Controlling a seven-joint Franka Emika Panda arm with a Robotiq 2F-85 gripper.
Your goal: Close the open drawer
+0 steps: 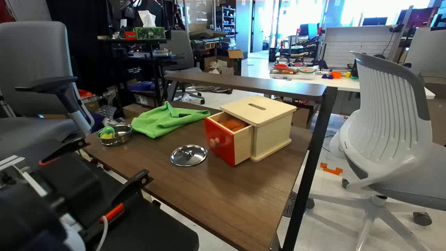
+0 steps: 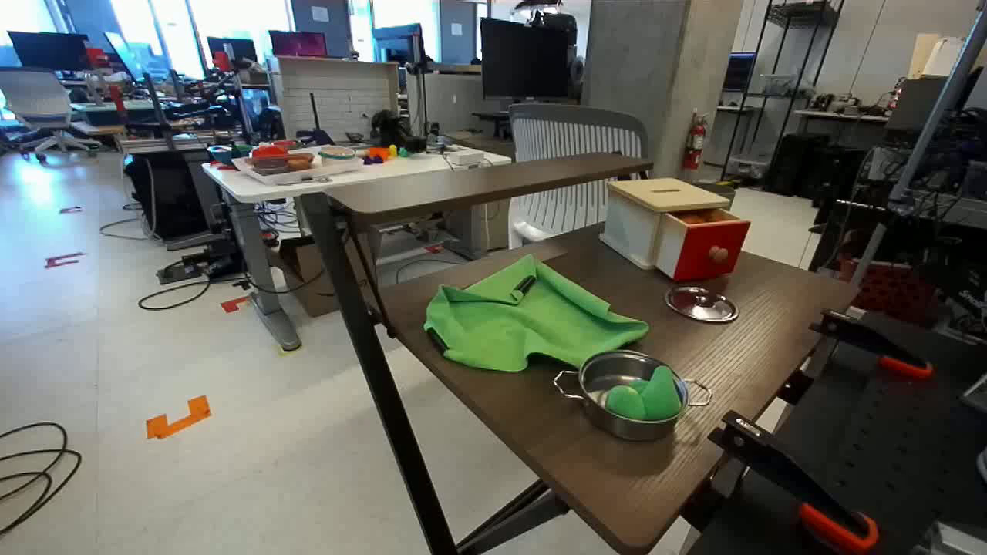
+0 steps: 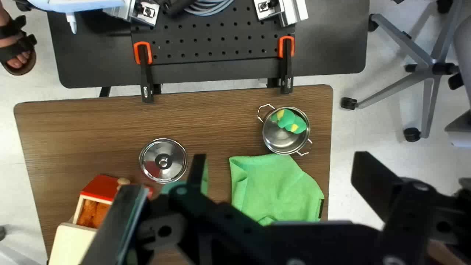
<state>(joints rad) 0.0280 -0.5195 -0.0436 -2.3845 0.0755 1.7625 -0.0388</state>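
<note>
Your gripper [image 3: 280, 161] sits at the near edge of the wrist view; fingers [image 3: 197, 170] are apart, wide gap, with the green cloth [image 3: 274, 180] and the metal pot [image 3: 278, 139] showing between them. You're high over the brown table [image 1: 223, 205]

Your drawer [image 1: 226, 149] is open: pulled part way out of the light wooden box [image 1: 275, 130], red front [image 2: 692, 266] and wooden knob [image 3: 123, 181] facing out, pale wood side showing; orange-brown stuff [image 1: 234, 124] lies inside, can't tell what. In an exterior view you see the drawer right of centre, front turned left and near, box behind it to the right. In the wrist view it's near left, partly hidden by dark gripper parts

The metal lid [image 1: 188, 155] lies flat on the table, knob up, just beside the drawer front; can't tell if they touch. The pot stands upright, well apart from the drawer, green and yellow things [image 3: 290, 120] in it. The cloth lies crumpled next to the pot, contact unclear

At the far side of the wrist view you have two black clamps [image 3: 146, 75] with orange handles at the table edge, reaching over from a black tabletop [image 3: 331, 48]. A sandaled foot [image 3: 17, 46] shows far left there; in an exterior view a pale grey chair [image 1: 386, 122] stands right of the table
</note>
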